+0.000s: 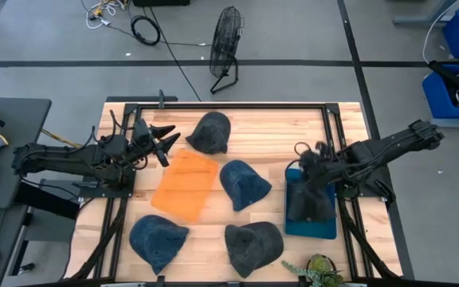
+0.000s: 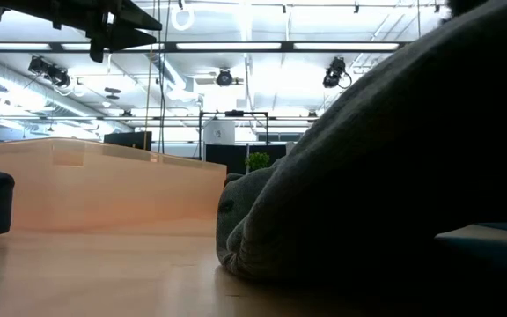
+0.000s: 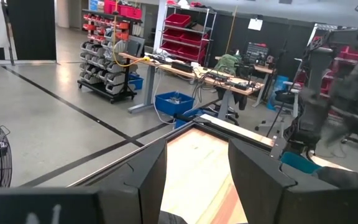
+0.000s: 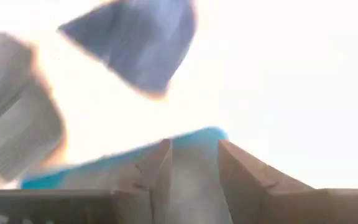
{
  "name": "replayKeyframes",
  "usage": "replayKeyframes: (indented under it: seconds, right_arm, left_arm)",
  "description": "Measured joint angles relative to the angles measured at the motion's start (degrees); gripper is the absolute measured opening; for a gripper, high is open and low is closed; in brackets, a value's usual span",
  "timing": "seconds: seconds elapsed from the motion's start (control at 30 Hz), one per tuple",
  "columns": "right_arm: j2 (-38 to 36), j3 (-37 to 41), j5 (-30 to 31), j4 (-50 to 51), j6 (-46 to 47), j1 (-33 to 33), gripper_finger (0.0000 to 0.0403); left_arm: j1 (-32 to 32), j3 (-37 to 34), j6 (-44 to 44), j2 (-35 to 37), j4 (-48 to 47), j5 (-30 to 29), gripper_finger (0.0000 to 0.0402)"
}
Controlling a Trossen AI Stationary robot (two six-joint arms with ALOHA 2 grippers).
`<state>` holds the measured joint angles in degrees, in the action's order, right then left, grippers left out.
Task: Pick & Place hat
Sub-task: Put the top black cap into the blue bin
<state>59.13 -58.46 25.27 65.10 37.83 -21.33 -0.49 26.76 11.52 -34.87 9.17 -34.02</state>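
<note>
Several soft hats lie crown-up on the wooden table. A dark grey one near the front edge fills the low view, and a dark one rests in a blue bin at the right. My right gripper (image 1: 302, 159) is open over that hat's far end and the bin's far edge; in its wrist view, the right gripper (image 4: 194, 149) shows the bin (image 4: 123, 158) just ahead. My left gripper (image 1: 168, 140) is open and raised at the table's left, beside the orange bin (image 1: 186, 185); in its wrist view, the left gripper (image 3: 197, 149) points across the table. My right gripper hangs over the far end of the dark hat (image 1: 303, 177) in the blue bin, fingers apart. They do not touch the cloth.
Other hats: a dark grey hat (image 1: 211, 131) at the far side, a blue hat (image 1: 244, 183) in the middle, another blue hat (image 1: 158, 241) and a dark grey hat (image 1: 253, 247) near the front edge. A small plant (image 1: 319, 269) stands at the near right corner.
</note>
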Motion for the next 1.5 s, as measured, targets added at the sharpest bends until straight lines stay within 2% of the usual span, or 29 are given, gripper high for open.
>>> replayKeyframes:
  seconds: [0.07, 0.13, 0.3, 0.5, 0.63, 0.8, 1.0, 1.1, 1.3, 1.5]
  right_arm:
    - [0.04, 0.00, 8.69, -1.67, -3.26, 0.57, 0.0126]
    - [0.16, 0.00, 12.94, -3.17, -5.25, 1.84, 0.0125]
    - [0.40, 0.00, 13.73, -3.73, -5.71, 5.23, 0.0125]
    - [0.48, 0.00, 13.29, -3.71, -5.83, 7.89, 0.0125]
    - [0.48, 0.00, 13.28, -3.93, -8.21, 9.64, 0.0125]
    - [0.48, 0.00, 13.25, -5.69, -8.75, 11.95, 0.0125]
    - [0.48, 0.00, 12.60, -6.23, -7.43, 12.58, 0.0125]
    - [0.48, 0.02, 12.57, -6.25, -4.36, 12.58, 0.0125]
    - [0.48, 0.02, 12.57, -6.27, -0.67, 12.56, 0.0125]
    - [0.48, 0.02, 12.64, -6.48, -0.60, 12.58, 0.0125]
  left_arm:
    - [0.00, 0.00, 0.57, 0.00, 0.00, 0.21, 0.0177]
    - [0.00, 0.00, 1.32, 0.00, 0.02, 1.73, 0.0177]
    - [0.00, 0.00, -1.75, -0.01, 0.16, 7.31, 0.0177]
    - [1.20, 0.00, -1.35, -0.23, 0.31, 7.30, 0.0177]
    - [5.55, 1.46, 1.03, -2.69, -2.70, 7.34, 0.0177]
    - [13.51, 6.86, 1.05, -10.94, -10.43, 8.75, 0.0177]
    - [22.49, 13.22, -3.18, -25.03, -12.21, 21.65, 0.0177]
    - [25.62, 14.79, -3.21, -32.07, -14.32, 24.87, 0.0177]
    - [28.93, 15.06, -7.65, -42.18, -15.68, 25.38, 0.0177]
    - [31.67, 15.06, -5.92, -47.93, -15.33, 25.44, 0.0177]
